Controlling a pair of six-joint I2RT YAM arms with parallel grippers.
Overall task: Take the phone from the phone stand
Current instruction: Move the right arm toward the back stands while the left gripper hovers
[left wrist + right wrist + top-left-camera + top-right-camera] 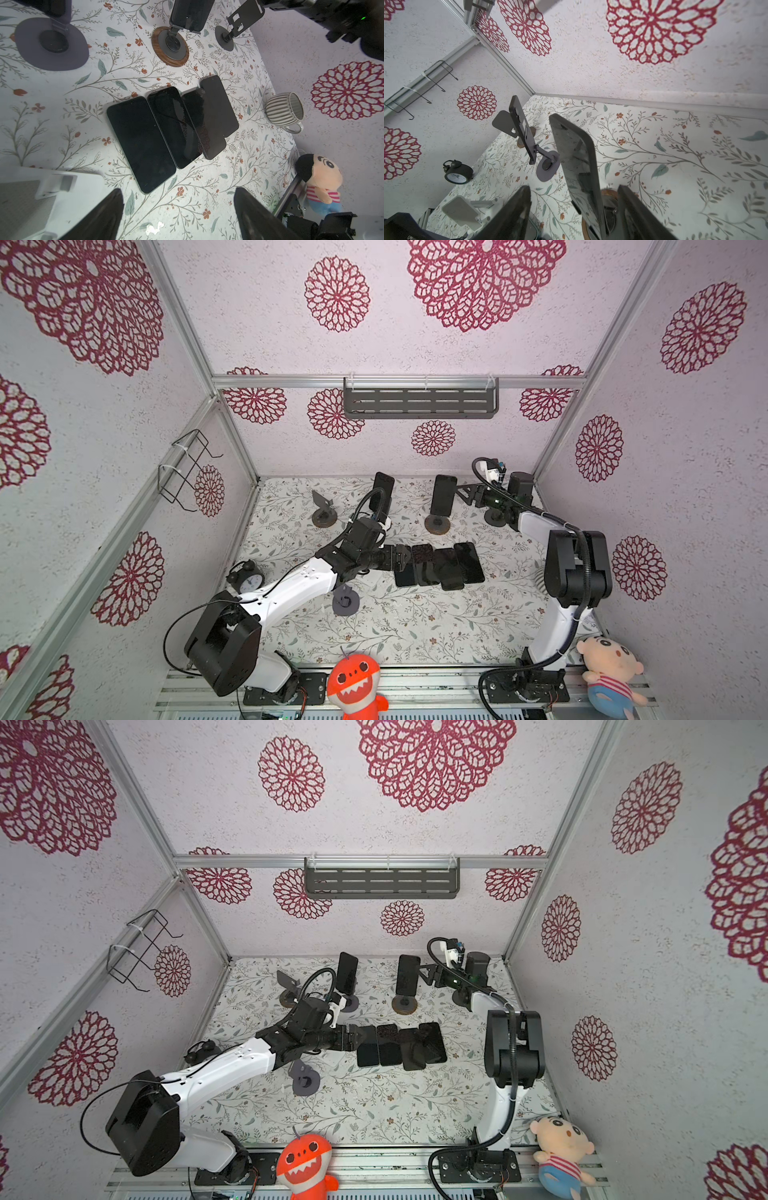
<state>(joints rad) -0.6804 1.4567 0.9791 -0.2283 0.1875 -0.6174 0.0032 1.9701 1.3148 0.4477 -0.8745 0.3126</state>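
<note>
An orange plush shark (pixel 353 682) sits at the front rail, at 6 o'clock of the floral-print tabletop (pixel 415 626). A peach-faced plush boy in a striped shirt (pixel 611 672) is at 5 o'clock.

The left gripper (pixel 401 558) hangs low near the table's middle. In the left wrist view it (pixel 178 190) is released, its black fingers (pixel 108 212) spread wide with only cloth between them. It points at a row of four dark phones (pixel 166 128) lying flat side by side, and in both top views its tips are just beside the row's 9 o'clock end.

The upright black phone (pixel 442 495) leans on the wood-rimmed round phone stand (pixel 437 524) at 1 o'clock of the table, near the back wall. The right gripper (pixel 461 493) is at the phone's 3 o'clock side, level with its upper half. In the right wrist view this gripper (pixel 574 187) straddles the phone's edge (pixel 577 155). Cloth shows between each finger (pixel 512 207) and the phone, so it is open around the phone and not clamped on it.

At this phone's 9 o'clock a second dark phone (pixel 382 491) stands on a lilac-based stand (pixel 52 43). Farther toward 9 o'clock is an empty dark stand (pixel 323 510). A grey stand (pixel 345 601) lies at 7 o'clock of the flat row, and a ribbed white mug (pixel 284 110) is at the row's 3 o'clock. A black twin-bell alarm clock (pixel 247 578) sits at the table's 9 o'clock edge.
</note>
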